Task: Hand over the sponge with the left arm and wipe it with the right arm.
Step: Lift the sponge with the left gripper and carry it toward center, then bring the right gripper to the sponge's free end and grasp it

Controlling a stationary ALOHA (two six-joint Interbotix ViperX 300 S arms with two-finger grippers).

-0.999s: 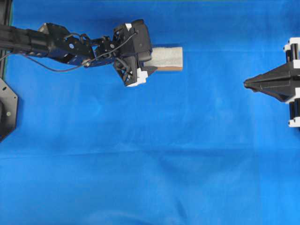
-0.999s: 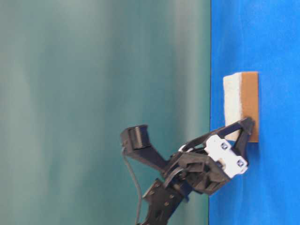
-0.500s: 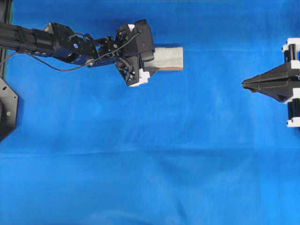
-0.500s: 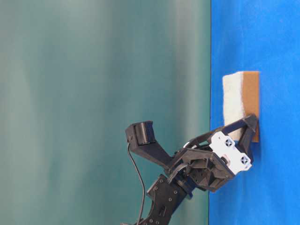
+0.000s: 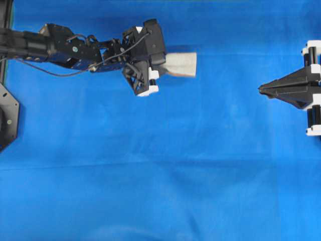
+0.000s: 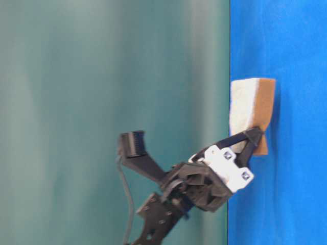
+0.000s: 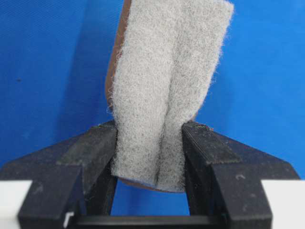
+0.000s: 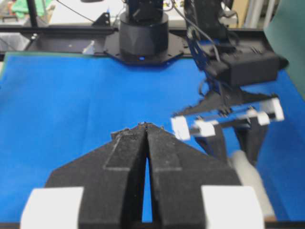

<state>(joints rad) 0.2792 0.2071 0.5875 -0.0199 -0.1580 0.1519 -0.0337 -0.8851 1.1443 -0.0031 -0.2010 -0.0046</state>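
Since a second ago the left gripper (image 7: 148, 157) has closed in and is now pinching the sponge (image 7: 164, 90), squeezing a crease into its grey fuzzy face; the sponge is tilting up off the blue cloth (image 5: 160, 165). Right gripper (image 5: 262, 89) is sitting well apart at the right edge, fingers pressed together.

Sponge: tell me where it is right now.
The sponge sits upper centre-left in the overhead view, pinched at one end by the left gripper, tilted off the blue cloth, far from the right gripper.
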